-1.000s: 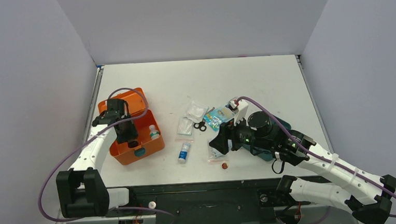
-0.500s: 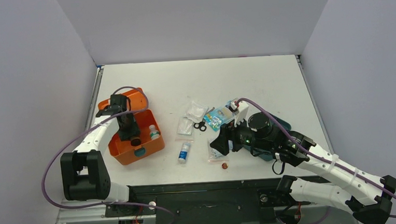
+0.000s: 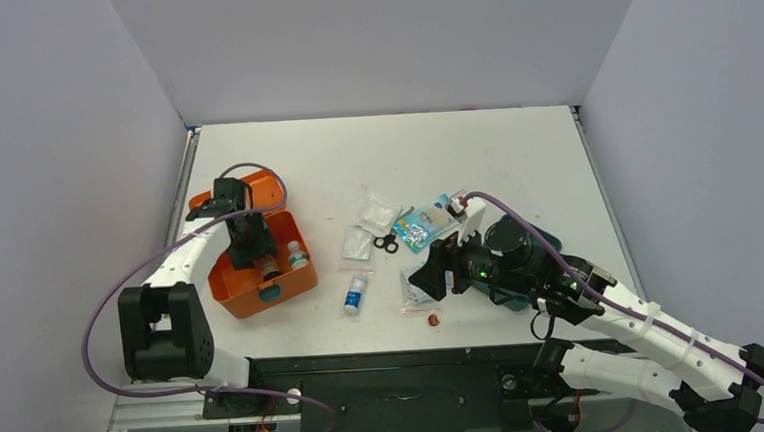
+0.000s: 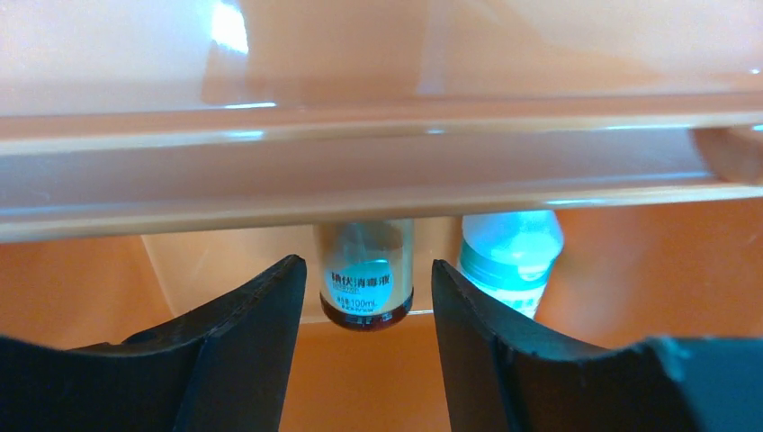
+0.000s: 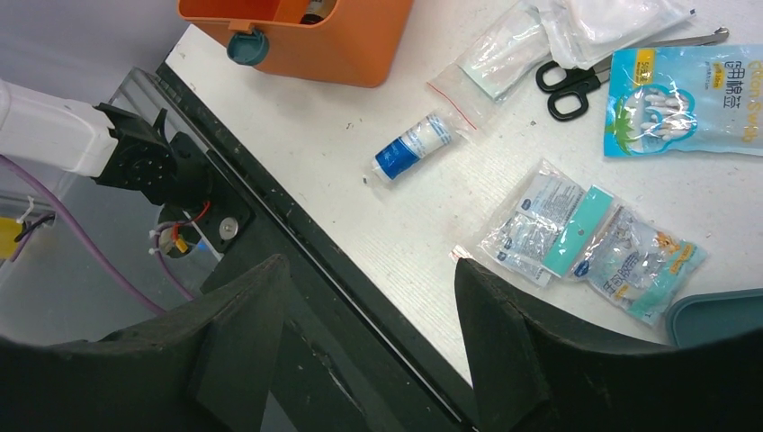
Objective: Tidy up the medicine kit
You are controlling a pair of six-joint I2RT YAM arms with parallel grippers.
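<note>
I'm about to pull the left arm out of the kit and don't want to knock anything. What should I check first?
1. Left hand open: ok, jaws apart, gripping nothing.
2. Brown bottle inside the medicine kit: ok, beside the white bottle.
3. Bottle free of the fingers: ok, a narrow gap shows on each side.
4. Lid open: ok.
5. Right hand out of the way: ok, open and empty over the table edge.
6. Everything packed: not ok; scissors and blue-white bottle lie outside.
</note>
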